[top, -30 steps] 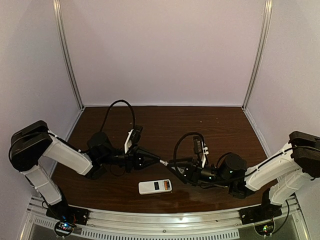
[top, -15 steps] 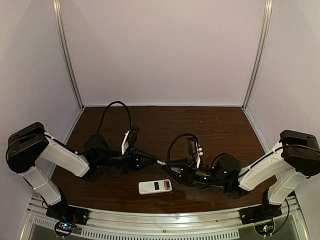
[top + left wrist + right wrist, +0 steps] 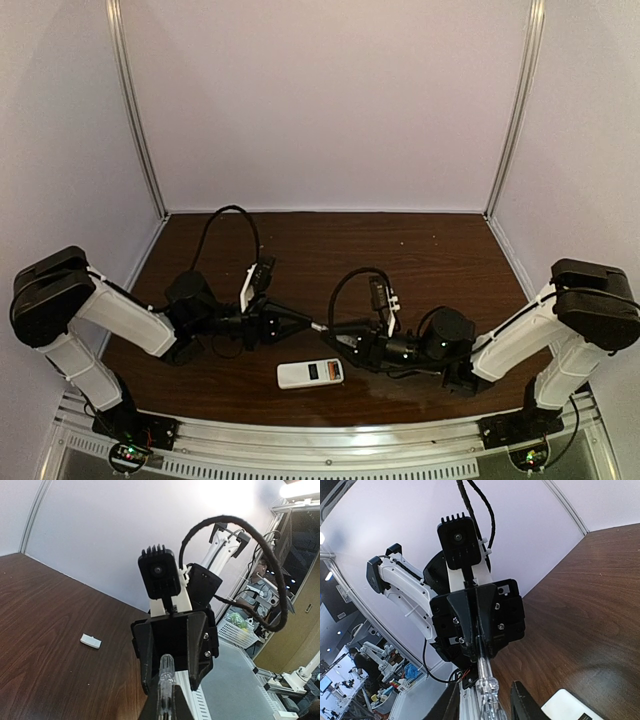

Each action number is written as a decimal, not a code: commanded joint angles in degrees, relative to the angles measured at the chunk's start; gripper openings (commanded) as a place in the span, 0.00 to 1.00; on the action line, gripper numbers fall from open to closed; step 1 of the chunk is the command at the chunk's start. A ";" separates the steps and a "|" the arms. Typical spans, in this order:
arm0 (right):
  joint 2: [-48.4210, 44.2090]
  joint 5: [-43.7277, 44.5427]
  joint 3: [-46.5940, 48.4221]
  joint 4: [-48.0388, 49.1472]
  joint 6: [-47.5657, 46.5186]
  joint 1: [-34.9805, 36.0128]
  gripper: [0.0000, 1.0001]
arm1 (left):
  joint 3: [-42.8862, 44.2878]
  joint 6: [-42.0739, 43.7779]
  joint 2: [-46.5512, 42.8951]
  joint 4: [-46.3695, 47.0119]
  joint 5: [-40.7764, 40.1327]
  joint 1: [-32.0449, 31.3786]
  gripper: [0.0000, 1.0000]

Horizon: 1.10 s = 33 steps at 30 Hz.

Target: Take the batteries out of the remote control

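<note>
- The table point(image 3: 420, 240) is dark wood, and both arms reach high over its middle.
- The left gripper point(image 3: 303, 325) points in from 9 o'clock, its jaws clamped on the screwdriver point(image 3: 487, 681).
- The right gripper point(image 3: 337, 329) faces it from 3 o'clock. Its fingers stand narrowly apart astride the clear handle, with a gap on each side.
- The remote control point(image 3: 310, 374) lies flat at 6 o'clock of the grippers, recess up.
- A small white piece point(image 3: 91, 640) lies alone on the wood, at 9 o'clock of the right gripper in the left wrist view.
- An orange battery point(image 3: 334, 371) shows at the recess's 3 o'clock end.
</note>
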 commanded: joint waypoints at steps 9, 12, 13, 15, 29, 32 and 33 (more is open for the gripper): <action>3.59 -1.81 1.62 11.89 3.50 -0.14 0.46 | -3.35 1.10 -1.37 23.48 -0.52 0.47 0.00; 4.48 -2.41 2.08 13.43 4.67 -0.19 0.44 | -3.82 1.56 -1.37 24.59 -0.48 0.48 0.00; 4.81 -2.75 2.33 14.08 5.04 -0.17 0.43 | -3.97 1.71 -1.53 24.71 -0.59 0.47 0.00; 5.54 -3.02 2.75 15.22 5.84 -0.15 0.41 | -4.12 2.05 -1.53 25.02 -0.61 0.47 0.00; 7.51 -3.89 4.03 16.45 7.22 -0.14 0.22 | -5.47 3.77 -2.89 24.05 -2.87 0.47 0.00; 6.95 -3.82 4.07 15.93 6.85 -0.22 0.20 | -5.57 3.92 -2.91 24.05 -3.00 0.52 0.00; 6.70 -3.81 4.07 15.77 6.71 -0.17 0.21 | -5.56 4.00 -2.93 24.05 -3.02 0.48 0.00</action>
